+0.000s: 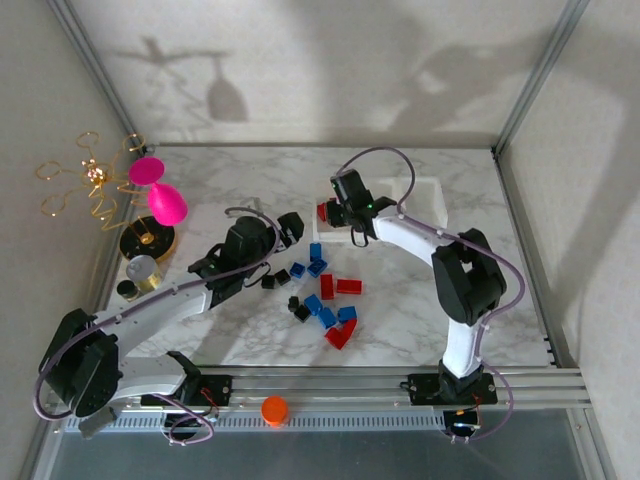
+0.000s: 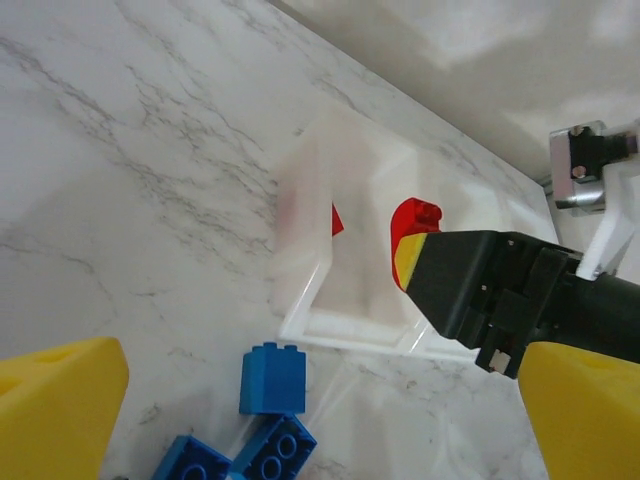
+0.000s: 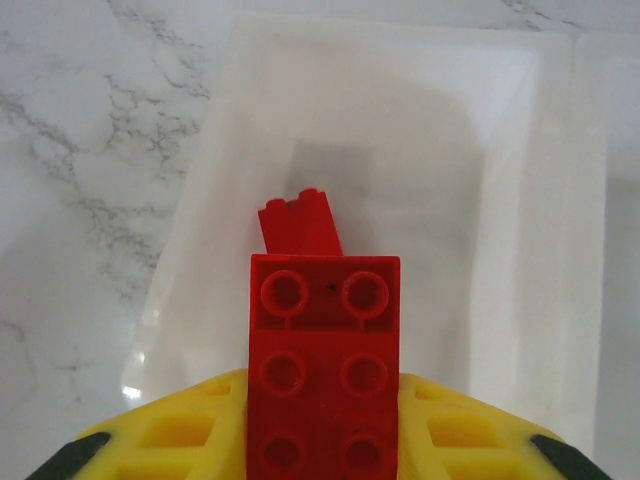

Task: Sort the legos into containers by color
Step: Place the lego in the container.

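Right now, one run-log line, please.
right end effector: shut on red plastic brick | over white translucent bin holding second red brick | left end effector: open

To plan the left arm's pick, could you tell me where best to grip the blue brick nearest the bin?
Probably from above, pinching the blue brick across its flat side walls: it seems to lie on its side, studs toward the bin, with both sides free.

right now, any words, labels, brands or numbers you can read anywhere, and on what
No text can be read.
red brick in the right gripper: its studs show plain rings, no lettering.
bin, blue bricks, orange cap, goblet: no print or label shows on them.
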### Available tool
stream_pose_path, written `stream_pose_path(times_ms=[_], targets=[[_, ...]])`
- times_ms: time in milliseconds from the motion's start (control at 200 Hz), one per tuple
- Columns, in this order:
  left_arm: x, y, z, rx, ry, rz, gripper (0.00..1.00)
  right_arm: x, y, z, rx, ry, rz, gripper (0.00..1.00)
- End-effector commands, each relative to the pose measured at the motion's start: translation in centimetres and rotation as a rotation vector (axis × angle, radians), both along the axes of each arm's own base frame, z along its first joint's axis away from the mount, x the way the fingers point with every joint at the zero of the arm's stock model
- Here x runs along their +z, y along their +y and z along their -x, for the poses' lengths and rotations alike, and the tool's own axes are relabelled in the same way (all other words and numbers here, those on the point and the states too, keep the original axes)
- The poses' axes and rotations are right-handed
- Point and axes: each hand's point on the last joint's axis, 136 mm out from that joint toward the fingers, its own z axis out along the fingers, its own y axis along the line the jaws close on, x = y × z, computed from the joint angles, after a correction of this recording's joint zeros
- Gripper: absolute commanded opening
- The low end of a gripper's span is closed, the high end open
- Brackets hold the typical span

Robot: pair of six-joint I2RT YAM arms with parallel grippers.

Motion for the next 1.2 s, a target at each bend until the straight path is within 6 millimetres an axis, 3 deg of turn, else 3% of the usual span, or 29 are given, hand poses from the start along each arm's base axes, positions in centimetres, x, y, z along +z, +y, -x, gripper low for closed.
stream_pose_path(times_ms=[0,380,631,946,1192], targets=[[1.1,0.0,-1.1,-0.011,-0.024,-0.004,0.99,0.6,1.0,-2.0,-0.020,-0.028,-0.033,0.27],[0.2,0.6,-2.5,0.007,-0.002,-0.004,0.99,-2.4,1.6,-5.3,-0.049,-0.007,-0.017,0.27],[-0.1,0.5,-2.7,0.002,0.006,-0.004,1.00,-3.4,2.8,-6.0,-0.018,0.011,-0.039,0.31],[0.1,0.5,-2.8,0.000,0.001,0.000,0.99,-2.8,3.0,-5.3,0.000,0.017,-0.068,0.40],[0.6,0.4,-2.8,-0.006,-0.005,0.003,1.00,0.1,2.7,-4.9,-0.001,-0.023,-0.093,0.46]])
